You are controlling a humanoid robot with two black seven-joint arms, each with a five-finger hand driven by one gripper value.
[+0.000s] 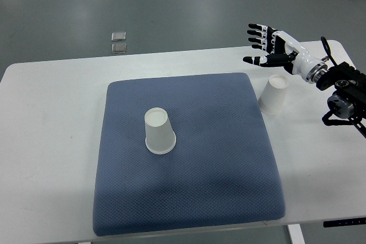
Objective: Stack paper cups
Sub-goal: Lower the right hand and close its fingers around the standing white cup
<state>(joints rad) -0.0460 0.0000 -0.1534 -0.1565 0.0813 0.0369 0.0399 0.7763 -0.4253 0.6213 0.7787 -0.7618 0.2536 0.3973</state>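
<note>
Above the upturned cup (273, 95) on the worktop (46, 118), right robot hand (267, 45) spread wide, empty: lower, wrap squarely, then lift onto pad cup (159, 131)

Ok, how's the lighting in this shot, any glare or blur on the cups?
Top view: even, soft light; both paper cups sharp, faint shadows on the blue mat; no glare; mild sheen on the grey floor; right hand in focus.
</note>
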